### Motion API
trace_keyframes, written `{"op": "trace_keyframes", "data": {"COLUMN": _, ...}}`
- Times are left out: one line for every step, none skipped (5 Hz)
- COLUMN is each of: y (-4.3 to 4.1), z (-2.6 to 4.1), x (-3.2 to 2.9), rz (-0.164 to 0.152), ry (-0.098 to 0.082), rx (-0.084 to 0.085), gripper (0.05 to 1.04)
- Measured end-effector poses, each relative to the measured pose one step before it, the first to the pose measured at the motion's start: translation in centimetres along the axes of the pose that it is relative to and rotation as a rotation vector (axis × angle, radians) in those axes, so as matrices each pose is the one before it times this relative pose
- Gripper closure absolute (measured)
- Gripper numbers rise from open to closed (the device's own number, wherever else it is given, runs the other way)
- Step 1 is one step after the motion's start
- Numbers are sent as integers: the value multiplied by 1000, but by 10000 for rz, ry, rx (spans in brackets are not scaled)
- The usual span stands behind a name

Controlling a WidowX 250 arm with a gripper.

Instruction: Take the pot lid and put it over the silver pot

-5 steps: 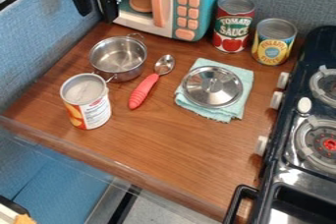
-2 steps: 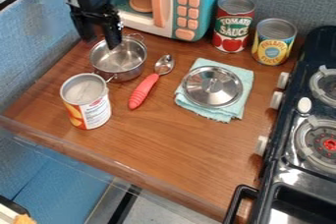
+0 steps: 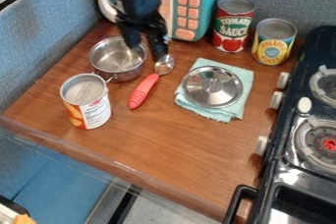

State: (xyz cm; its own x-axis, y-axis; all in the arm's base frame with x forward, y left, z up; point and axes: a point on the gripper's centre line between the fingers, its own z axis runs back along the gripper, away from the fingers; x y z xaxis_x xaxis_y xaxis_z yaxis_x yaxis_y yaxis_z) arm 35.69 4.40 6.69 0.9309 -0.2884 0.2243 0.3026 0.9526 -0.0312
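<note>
My gripper [image 3: 147, 52] hangs over the right rim of the silver pot, its two fingers apart with nothing between them; one fingertip is above the pot, the other near the spoon's bowl. The silver pot [image 3: 117, 60] stands uncovered on the upper left of the counter. To the right, the round metal pot lid [image 3: 212, 86] lies handle up on a folded light-blue cloth [image 3: 238, 109], some way from the gripper.
Between pot and cloth lies a red-handled spoon [image 3: 144, 91]. A closed can [image 3: 87, 102] stands in front of the pot. Behind are a toy microwave [image 3: 197, 2], a tomato can [image 3: 232, 23] and a yellow can [image 3: 273, 42]. The stove [image 3: 289, 179] borders the right.
The gripper has moved right, from beside the microwave's left part, past the pot's back to its right rim. Nothing else has moved.
</note>
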Motion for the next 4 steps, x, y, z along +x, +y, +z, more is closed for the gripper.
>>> {"op": "trace_keyframes", "data": {"y": -3420, "z": -765, "x": 2448, "rz": -221, "ry": -113, "rx": 270, "gripper": 84}}
{"op": "trace_keyframes", "data": {"y": -183, "z": -2306, "x": 539, "rz": 290, "ry": 509, "rx": 347, "gripper": 83}}
{"op": "trace_keyframes", "data": {"y": -584, "z": -1990, "x": 339, "rz": 248, "ry": 355, "rx": 48, "gripper": 84}}
{"op": "trace_keyframes", "data": {"y": -681, "z": -1366, "x": 395, "rz": 209, "ry": 117, "rx": 21, "gripper": 84}}
